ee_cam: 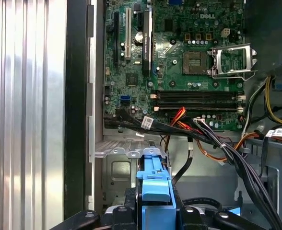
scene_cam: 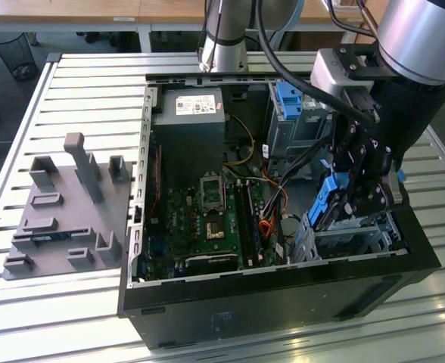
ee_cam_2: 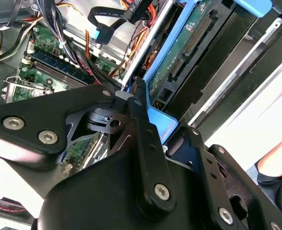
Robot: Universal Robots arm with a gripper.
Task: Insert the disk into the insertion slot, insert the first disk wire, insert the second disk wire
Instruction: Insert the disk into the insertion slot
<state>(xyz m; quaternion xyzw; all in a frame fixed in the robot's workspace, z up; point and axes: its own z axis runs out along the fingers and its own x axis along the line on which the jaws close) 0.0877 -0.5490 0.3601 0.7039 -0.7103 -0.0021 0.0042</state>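
Entry: one arm, one gripper (scene_cam: 356, 183), clamped on the disk (scene_cam: 326, 201) by its blue carrier, fingers pressed against opposite sides of the frame. Location: inside an open computer case (scene_cam: 283, 291) lying on a slatted metal table (scene_cam: 94, 76), at the case's corner on the exterior view's right. Held item: the disk, silver with blue carrier, stands steeply on edge rather than flat. Its long axis runs down and away from the gripper, upper end between the fingers, lower end dipping toward the insertion slot (scene_cam: 356, 240). Key relation: the slot, a low perforated metal bay, lies directly under and just beyond the lower end of the disk. The disk looks poised at the bay's opening, not seated. In the second wrist view the green underside of the disk (ee_cam_2: 179, 52) and its connector edge are exposed, with no wire plugged in as far as can be seen. In the first wrist view the blue carrier (ee_cam: 153, 187) points at bare bay metal. Nearby items: a bundle of black, red and orange cables (ee_cam: 179, 125), loose, lying between the motherboard (scene_cam: 207, 219) and the bay, close to the disk; a power supply (scene_cam: 188, 113) at the far end; a taller cage with a blue clip (scene_cam: 290, 106), close to the gripper; and a grey fixture plate (scene_cam: 63, 204) outside the case, on the exterior view's left.
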